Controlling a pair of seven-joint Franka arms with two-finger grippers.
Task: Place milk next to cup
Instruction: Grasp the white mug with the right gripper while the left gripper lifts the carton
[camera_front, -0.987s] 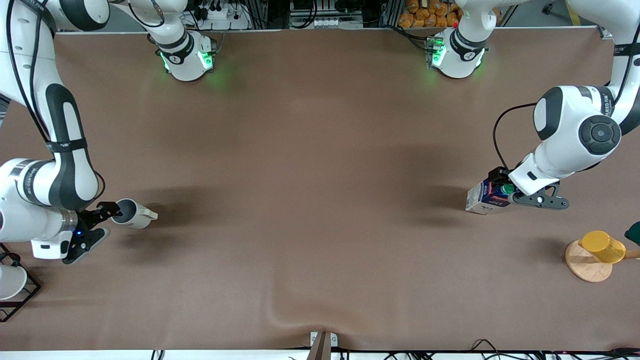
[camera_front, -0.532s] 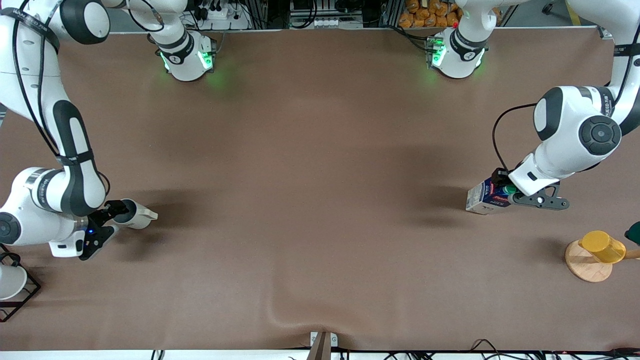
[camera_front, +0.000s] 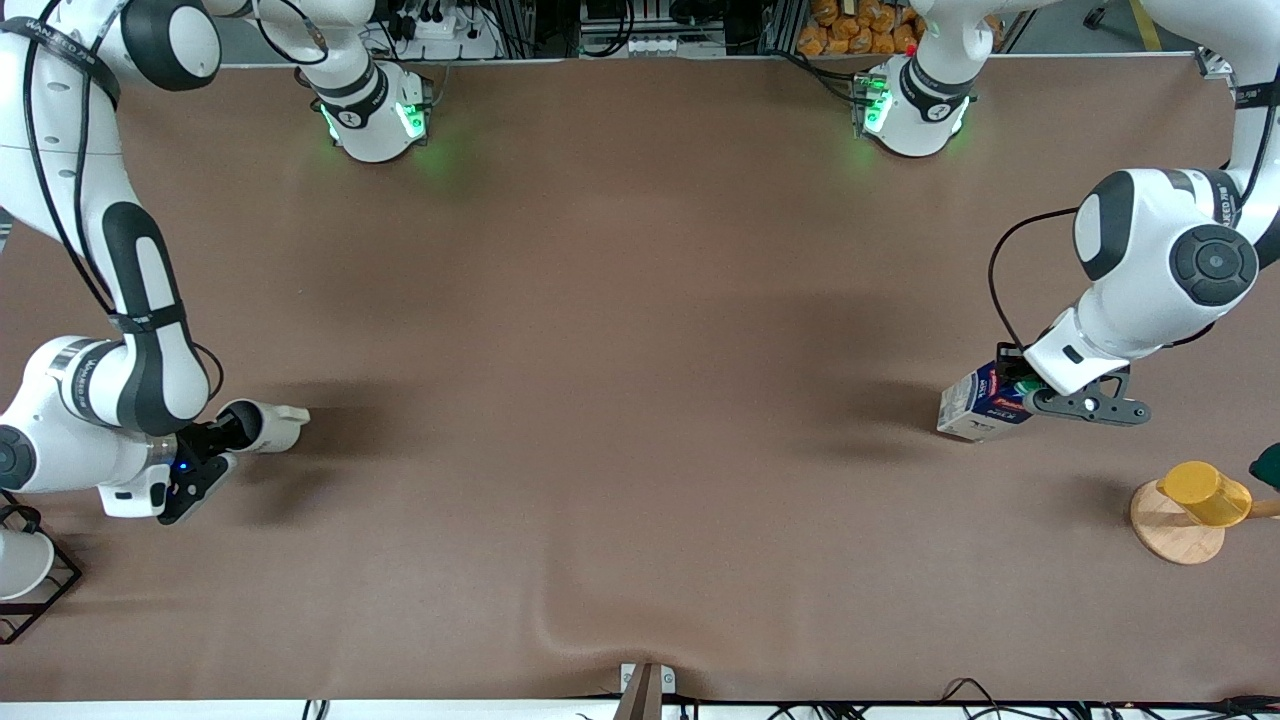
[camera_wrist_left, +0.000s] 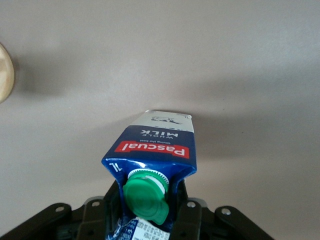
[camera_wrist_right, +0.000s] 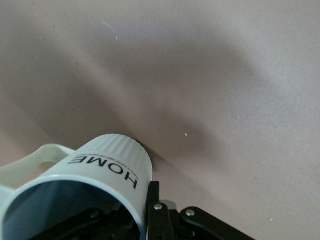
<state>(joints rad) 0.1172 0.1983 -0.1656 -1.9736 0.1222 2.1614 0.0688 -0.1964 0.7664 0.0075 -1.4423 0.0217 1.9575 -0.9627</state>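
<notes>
While both arms hold one thing each, the two things are well apart, so the job is not done yet.

Milk carton: the Pascual whole milk carton (camera_front: 978, 404) is at the left arm's end of the worktop, about halfway between the robots' edge and the front camera's edge. It is upright, not tipped over. I cannot tell if it rests on the brown cloth or hangs just over it.

Left gripper: the left gripper (camera_wrist_left: 150, 210) has its two fingers pressed on the top of the carton, one on each side of the green screw cap (camera_wrist_left: 146, 193). Holding the top lets the arm carry the carton.

Cup: the cream mug (camera_front: 262, 425) with the word HOME on it is at the right arm's end of the worktop. It is upright, with its handle (camera_front: 292, 413) pointing toward the middle of the table.

Right gripper: the right gripper (camera_front: 205, 447) pinches the mug's rim, one finger inside and one outside. That grip keeps the mug steady.

Other things: a yellow cup (camera_front: 1205, 493) sits on a wooden disc (camera_front: 1172, 530) near the corner by the left arm. A black wire rack (camera_front: 30, 590) stands at the edge by the right arm.

Next, I think: the right arm carries the mug toward the middle, so the carton need not cross most of the table.
</notes>
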